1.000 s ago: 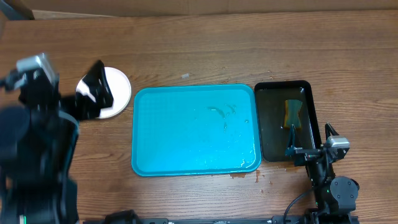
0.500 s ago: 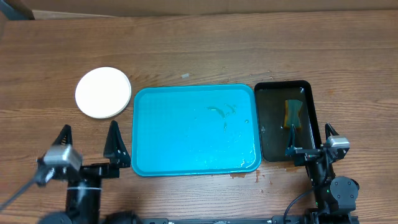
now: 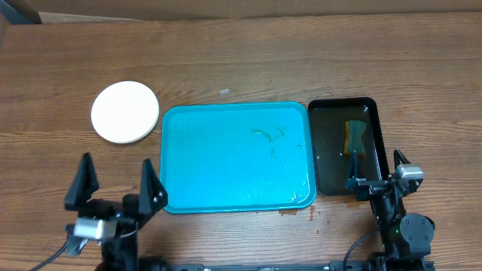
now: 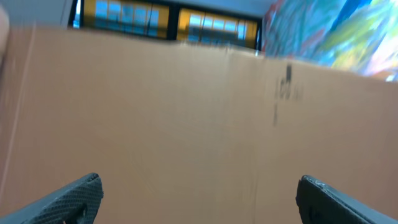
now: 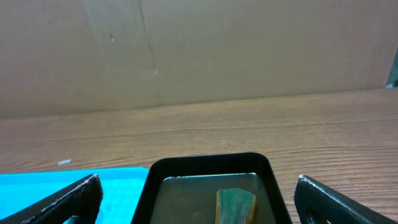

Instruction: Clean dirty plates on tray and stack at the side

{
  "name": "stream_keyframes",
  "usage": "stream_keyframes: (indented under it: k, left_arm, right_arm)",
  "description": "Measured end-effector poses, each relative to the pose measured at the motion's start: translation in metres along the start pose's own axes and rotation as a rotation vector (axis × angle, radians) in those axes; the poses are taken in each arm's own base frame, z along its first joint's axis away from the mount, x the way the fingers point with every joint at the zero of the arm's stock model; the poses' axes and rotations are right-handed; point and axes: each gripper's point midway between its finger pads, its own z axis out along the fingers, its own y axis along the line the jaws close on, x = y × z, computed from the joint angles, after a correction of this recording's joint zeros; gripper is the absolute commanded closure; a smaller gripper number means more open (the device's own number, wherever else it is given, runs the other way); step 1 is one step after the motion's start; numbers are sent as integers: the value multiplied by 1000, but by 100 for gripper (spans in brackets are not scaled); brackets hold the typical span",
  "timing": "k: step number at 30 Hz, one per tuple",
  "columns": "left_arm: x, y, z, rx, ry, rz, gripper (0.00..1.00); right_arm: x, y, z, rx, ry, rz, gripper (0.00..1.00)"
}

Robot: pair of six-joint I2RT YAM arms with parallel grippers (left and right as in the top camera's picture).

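- The left gripper [image 3: 117,184] has drawn back from the plates [image 3: 125,111] to the tray's [image 3: 226,165] near-left corner, fingers spread.
- The right gripper [image 3: 374,175], right of the tray, fingers spread too.

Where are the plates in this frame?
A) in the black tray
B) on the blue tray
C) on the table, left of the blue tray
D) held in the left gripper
C: the plates sit on the wood left of the tray, which holds no plates. The black tray holds only a sponge.
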Motion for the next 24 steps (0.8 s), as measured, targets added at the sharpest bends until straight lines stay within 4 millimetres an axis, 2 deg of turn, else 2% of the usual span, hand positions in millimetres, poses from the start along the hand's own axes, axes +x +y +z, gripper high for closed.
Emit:
stream_keyframes:
  k: [9,15,24]
  left_arm:
    - [83,21,-12,-64,162,-25,0]
    - [122,31,-23,-98,250,-33,0]
    - [195,45,-56,-178,562,-62,0]
  right_arm:
    - [0,0,0,0,0,0,0]
    - [0,0,0,0,0,0,0]
    - [0,0,0,0,0,0,0]
